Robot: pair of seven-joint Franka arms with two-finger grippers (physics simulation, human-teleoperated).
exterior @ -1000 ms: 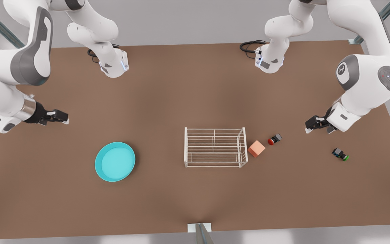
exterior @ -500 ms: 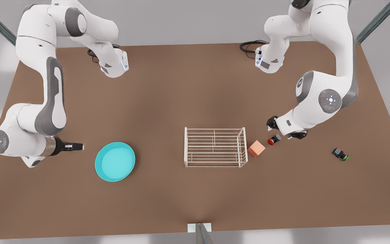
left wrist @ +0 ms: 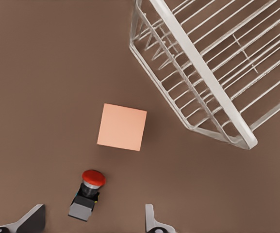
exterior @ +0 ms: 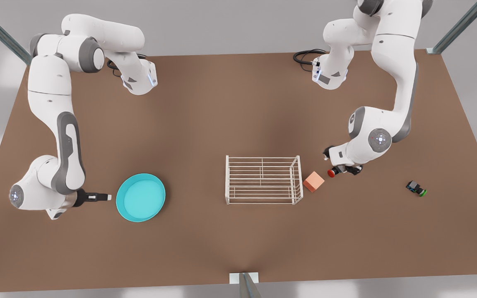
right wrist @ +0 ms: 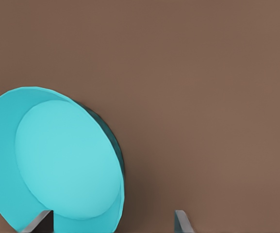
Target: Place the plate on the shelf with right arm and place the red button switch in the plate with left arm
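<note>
Approach step, we judged: right pincer (exterior: 105, 197) released beside plate (exterior: 140, 198); left pincer (left wrist: 91, 222) released astride red button switch (left wrist: 87, 194); closing next.

The plate (exterior: 140, 198) is plain turquoise, the shelf (exterior: 263, 180) white wire, and the red button switch (exterior: 335, 171) has a black-grey body. A cube (exterior: 314, 181) is salmon-pink (unpatterned) on the brown table (exterior: 230, 116).

Turquoise plate (exterior: 140, 198) flat, shelf (exterior: 263, 180) apart
</note>
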